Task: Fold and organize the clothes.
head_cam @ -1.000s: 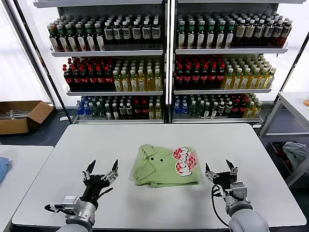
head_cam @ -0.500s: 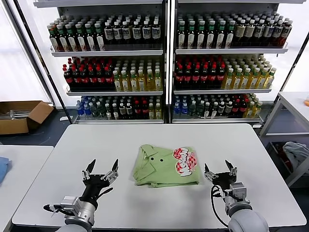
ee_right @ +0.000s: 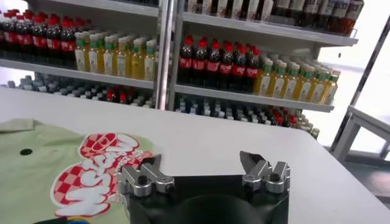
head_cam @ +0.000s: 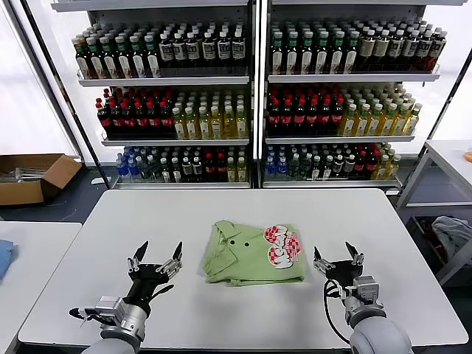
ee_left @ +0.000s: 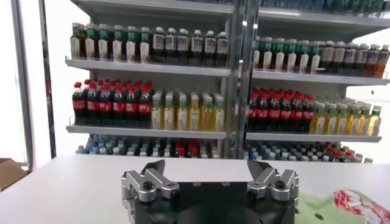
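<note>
Head view: folded green shirt [head_cam: 253, 253] lies on the counter [head_cam: 110, 221] between wide-spread, empty fingers of left gripper [head_cam: 155, 259] and right gripper [head_cam: 338, 259]; folding appears complete.

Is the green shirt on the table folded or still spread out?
Folded. The shirt lies as a compact rectangle on the table, sleeves tucked away, collar and red-and-white print facing up. Both end effectors are open and off it.

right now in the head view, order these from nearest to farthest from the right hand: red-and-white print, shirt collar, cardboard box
1. Red-and-white print, on the shirt's side facing the right hand.
2. Shirt collar, on the shirt's far side, toward the left arm.
3. Cardboard box, on the floor beyond the table's left edge.
</note>
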